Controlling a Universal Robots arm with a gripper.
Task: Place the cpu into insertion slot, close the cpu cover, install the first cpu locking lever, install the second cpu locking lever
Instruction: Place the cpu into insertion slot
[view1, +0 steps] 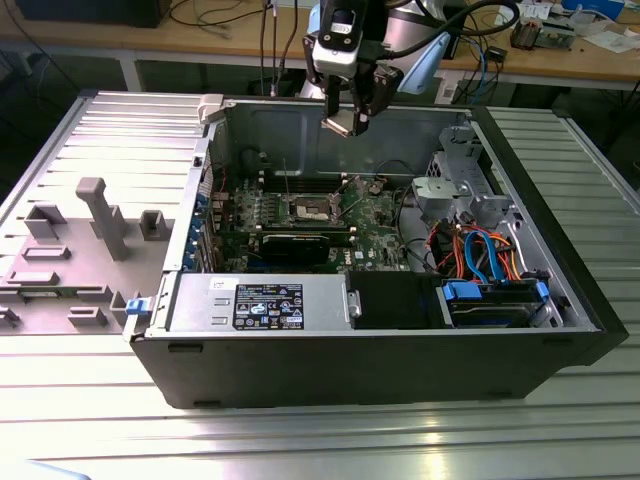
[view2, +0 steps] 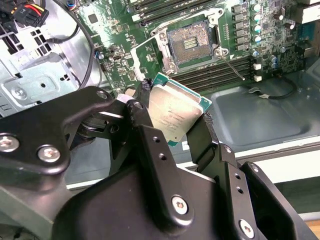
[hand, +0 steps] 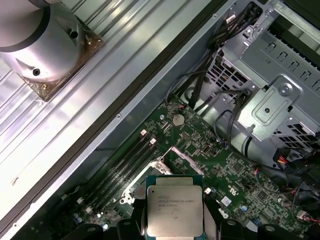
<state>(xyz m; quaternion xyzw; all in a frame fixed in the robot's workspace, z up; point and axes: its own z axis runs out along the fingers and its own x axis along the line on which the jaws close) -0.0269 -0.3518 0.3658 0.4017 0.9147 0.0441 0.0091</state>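
My gripper (view1: 345, 118) hangs above the open computer case, shut on the cpu (view1: 339, 124). In both wrist views the cpu (view2: 175, 112) (hand: 175, 212) is a flat square chip with a silver-grey top and green edge, clamped between black fingers (view2: 207, 130). The insertion slot (view2: 192, 42) (view1: 310, 208) lies below on the green board, its dark centre bare. It is partly hidden behind the cpu in the first wrist view (hand: 167, 170). The cpu cover (view2: 147, 52) looks swung open beside the slot. A thin locking lever (view2: 232, 65) sticks out past it.
A power supply (view1: 260, 300) fills the case's near side. A metal drive cage (view1: 455, 190) and coloured cables (view1: 480, 250) sit at the exterior view's right. A long black card (view1: 300, 243) lies near the slot, with memory slots (view2: 215, 75) alongside. A grey plastic fixture (view1: 100, 230) stands outside.
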